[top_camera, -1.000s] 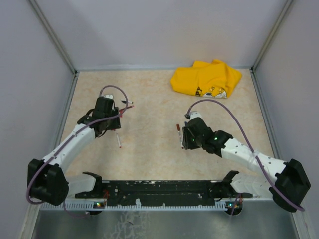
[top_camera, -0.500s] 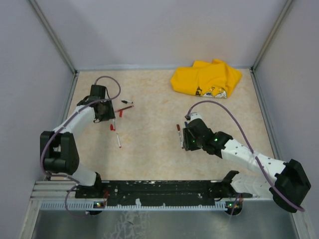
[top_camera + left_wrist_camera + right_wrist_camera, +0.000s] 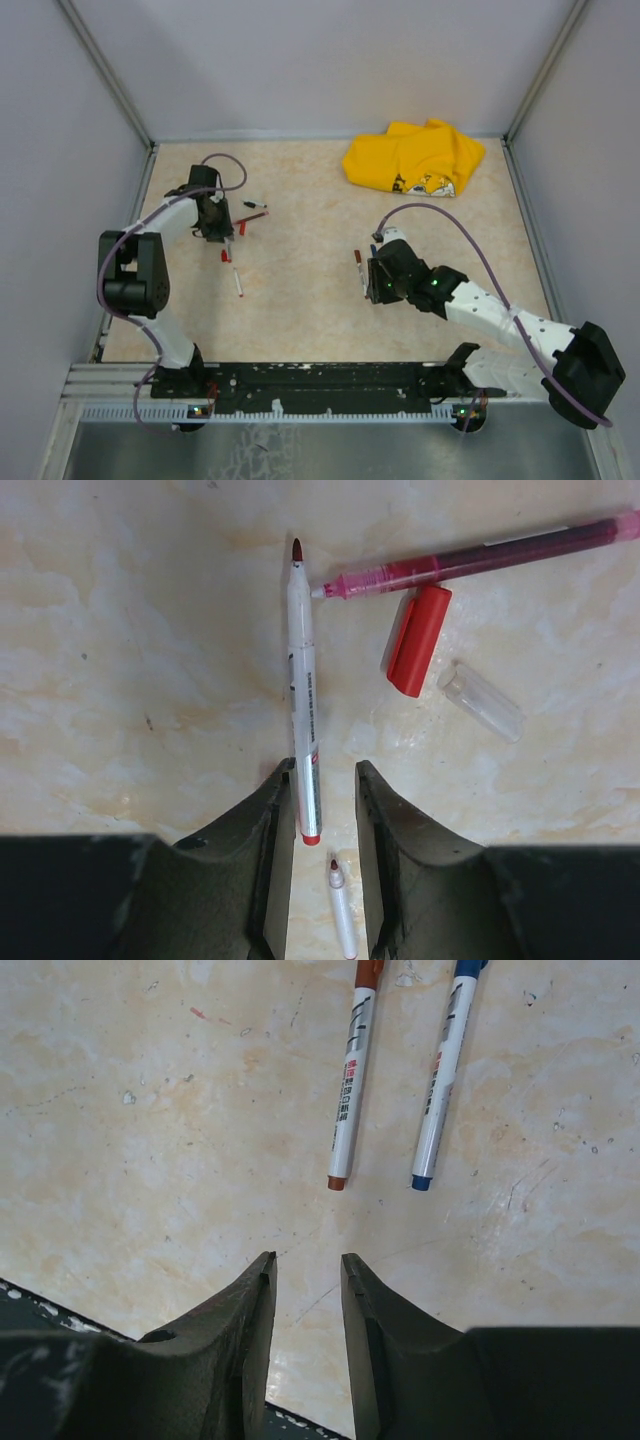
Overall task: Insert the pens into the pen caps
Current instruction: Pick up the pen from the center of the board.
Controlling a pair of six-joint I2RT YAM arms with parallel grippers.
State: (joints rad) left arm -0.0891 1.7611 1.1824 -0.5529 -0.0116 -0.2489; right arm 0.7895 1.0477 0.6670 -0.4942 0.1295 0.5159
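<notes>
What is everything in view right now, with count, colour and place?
yellow cloth: one, yellow, far right of the table
table: one, beige marbled
white pen: one, uncapped red tip, between the left gripper's fingers
translucent red pen: one, beside that tip
red caps: two, loose, one beside the translucent pen, one beside the white pen
clear cap: one, transparent, beside a red cap
second white pen: one, red tip, nearer the bases
brown-ended pen: one, white barrel, ahead of the right gripper
blue-ended pen: one, white barrel, beside it
left gripper: black, open astride the white pen
right gripper: black, open, empty
</notes>
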